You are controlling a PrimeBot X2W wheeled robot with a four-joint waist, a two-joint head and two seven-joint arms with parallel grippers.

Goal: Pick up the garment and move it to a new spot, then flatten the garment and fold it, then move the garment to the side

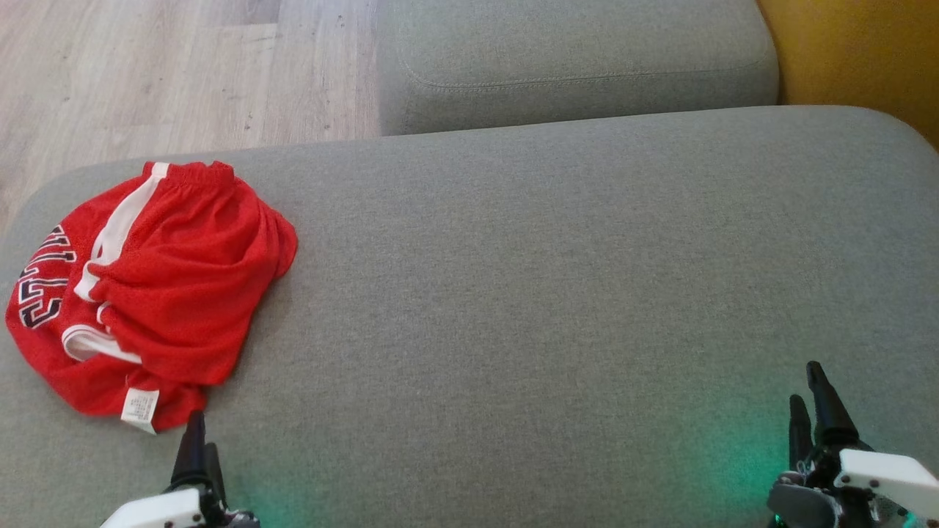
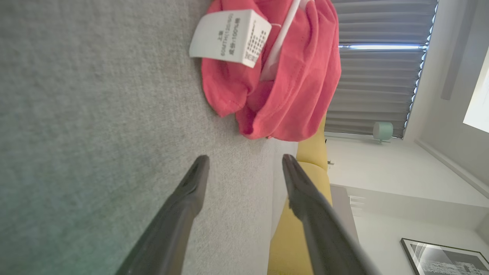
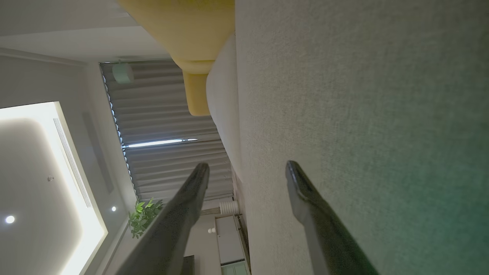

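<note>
You have the red mesh shorts (image 1: 169, 286) lying crumpled at the left end of the grey seat cushion (image 1: 550, 293), close to that cushion's far edge and running down towards its near edge. They are bunched in loose folds, with white side stripes showing and dark block lettering along the part nearest the cushion's left end. A white care label (image 1: 139, 407) sticks out of the hem on the side facing the cushion's near edge; in the left wrist view its small print is turned up and too fine to read.

Your left gripper (image 1: 203, 436) sits over the near left part of the cushion, its tips just short of the label and not touching the cloth. In its wrist view the two dark fingers (image 2: 183, 206) stand spread, with only bare grey fabric between them.

Your right gripper (image 1: 805, 383) is over the near right part of the cushion, well apart from the shorts. Its claw is spread too, nothing pinched, the fingers pointing along the cushion's surface.

A green glow falls on the cushion below each wrist. Beyond the cushion's far edge you see a second grey cushion (image 1: 572, 66), pale wooden floor (image 1: 147, 73) off its far left, and yellow upholstery (image 1: 858, 51) off its far right
</note>
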